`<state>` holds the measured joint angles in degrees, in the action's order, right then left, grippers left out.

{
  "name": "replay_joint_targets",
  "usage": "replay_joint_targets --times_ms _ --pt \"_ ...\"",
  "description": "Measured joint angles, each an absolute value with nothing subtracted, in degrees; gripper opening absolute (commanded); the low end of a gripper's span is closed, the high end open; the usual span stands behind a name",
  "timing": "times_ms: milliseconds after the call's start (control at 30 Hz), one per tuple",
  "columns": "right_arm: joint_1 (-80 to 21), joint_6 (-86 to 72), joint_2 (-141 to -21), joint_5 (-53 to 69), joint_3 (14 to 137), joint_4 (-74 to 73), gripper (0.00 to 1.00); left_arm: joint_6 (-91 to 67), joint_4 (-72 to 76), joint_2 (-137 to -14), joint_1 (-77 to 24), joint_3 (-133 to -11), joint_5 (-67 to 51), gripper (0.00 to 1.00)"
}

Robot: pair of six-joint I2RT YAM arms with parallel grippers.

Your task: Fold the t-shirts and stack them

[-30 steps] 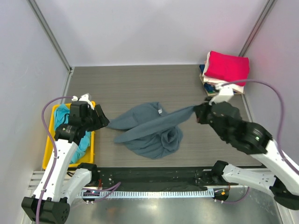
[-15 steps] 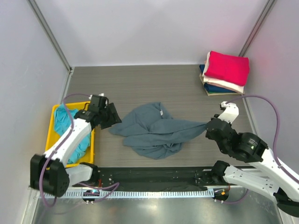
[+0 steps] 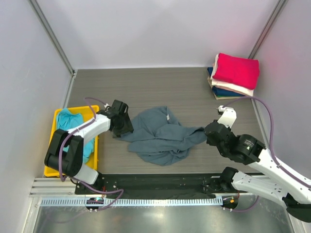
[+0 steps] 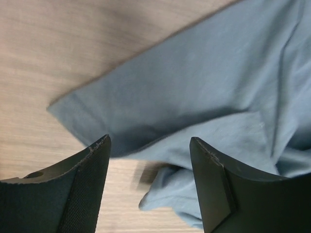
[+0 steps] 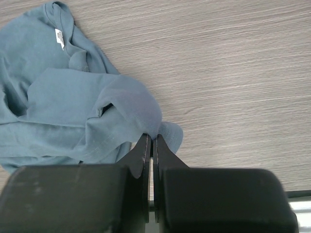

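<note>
While your left claw (image 4: 149,141) is hanging open over the table (image 3: 146,87), its two fingers (image 4: 87,184) are standing well apart with nothing between them. The grey tee (image 4: 194,82) is lying just ahead of the tips, with one flat corner pointing off to the claw's left. Your right claw (image 5: 150,140) is pinching shut on a fold of that same tee. The cloth is bunching up right at its fingertips and spreading away ahead and to the claw's left, where the white neck label (image 5: 60,38) is showing. From above, you are seeing the tee lying crumpled between the two claws, its one edge reaching the left claw. The teal tee (image 3: 65,121) is sitting in the yellow bin (image 3: 48,167), behind the left claw on its outer side. The folded stack is resting well beyond the right claw, at the table's far corner: the crimson tee (image 3: 236,69) is lying on top, the cream tee (image 3: 233,87) under it, then the navy tee (image 3: 223,92) and a tan one at the bottom
</note>
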<state>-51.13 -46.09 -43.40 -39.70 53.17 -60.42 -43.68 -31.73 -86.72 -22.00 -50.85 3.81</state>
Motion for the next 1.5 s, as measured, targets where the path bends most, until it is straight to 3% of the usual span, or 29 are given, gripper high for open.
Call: replay_joint_targets --times_ms 533,633,733,767,800,1100,1500 --pt "-51.13 -44.73 -47.05 -38.33 52.62 -56.66 0.01 -49.6 -31.86 -79.29 -23.24 -42.48 7.14 0.76" --pt "-51.13 -44.71 -46.57 -38.17 52.14 -56.51 0.01 -49.58 -29.91 -81.67 -23.24 -42.22 7.73 0.66" --pt "-51.13 -44.71 -46.22 -38.15 51.68 -56.51 0.01 -49.6 -27.42 -83.42 -23.24 -42.89 8.8 0.27" --pt "-51.13 -44.71 -46.22 -38.15 51.59 -56.47 0.01 -49.5 -26.48 -84.4 -23.22 -43.48 9.08 0.08" --pt "-51.13 -44.71 -46.24 -38.15 51.51 -56.45 0.01 -49.71 -25.93 -85.23 -23.2 -44.12 9.23 0.01" --pt "-50.46 -41.85 -47.53 -38.7 56.16 -57.04 0.01 -45.65 -35.18 -80.86 -23.29 -57.82 15.29 0.0" --pt "-50.13 -29.89 -52.64 -42.26 85.25 -59.2 0.01 -36.88 -53.98 -64.73 -23.31 -95.66 22.11 0.0"
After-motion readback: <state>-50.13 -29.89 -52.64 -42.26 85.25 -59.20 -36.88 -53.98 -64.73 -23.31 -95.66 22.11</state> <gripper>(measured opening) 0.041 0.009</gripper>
